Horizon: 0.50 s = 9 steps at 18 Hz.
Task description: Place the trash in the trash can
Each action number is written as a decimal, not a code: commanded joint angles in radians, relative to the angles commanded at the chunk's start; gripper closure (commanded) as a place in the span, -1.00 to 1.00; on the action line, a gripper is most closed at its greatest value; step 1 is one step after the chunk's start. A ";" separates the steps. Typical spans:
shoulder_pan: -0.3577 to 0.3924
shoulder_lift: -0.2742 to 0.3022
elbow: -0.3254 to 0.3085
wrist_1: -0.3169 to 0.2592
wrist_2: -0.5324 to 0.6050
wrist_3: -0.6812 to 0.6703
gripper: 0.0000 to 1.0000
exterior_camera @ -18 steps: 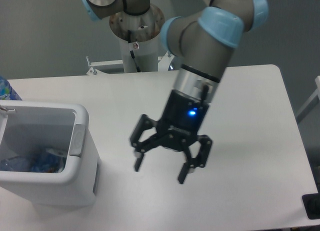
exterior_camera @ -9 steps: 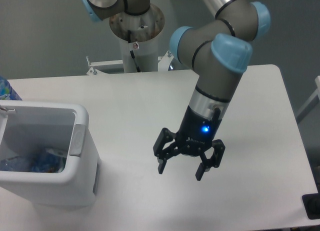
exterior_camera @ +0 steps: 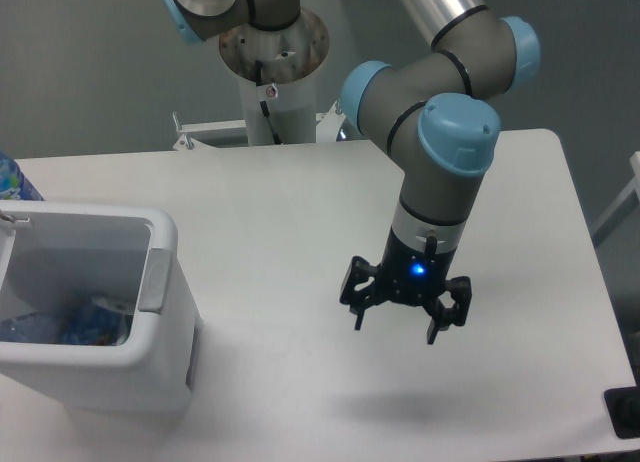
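My gripper has its fingers spread, nothing held, hanging above the table, well right of the trash can. The bottle lies inside the can; I can't make out the packet. Looks like drop-off is done; next I'd locate any remaining trash.

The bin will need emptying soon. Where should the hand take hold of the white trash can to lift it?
Probably the trash can wall beside the grey tab, from straight above, one finger inside and one outside. The body looks far wider than the open hand, so only the thin upright rim should fit.
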 joint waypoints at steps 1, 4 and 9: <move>0.000 -0.003 0.009 -0.002 0.006 0.006 -1.00; -0.002 -0.005 0.002 -0.031 0.031 0.014 -1.00; -0.034 -0.025 0.011 -0.046 0.117 0.097 -1.00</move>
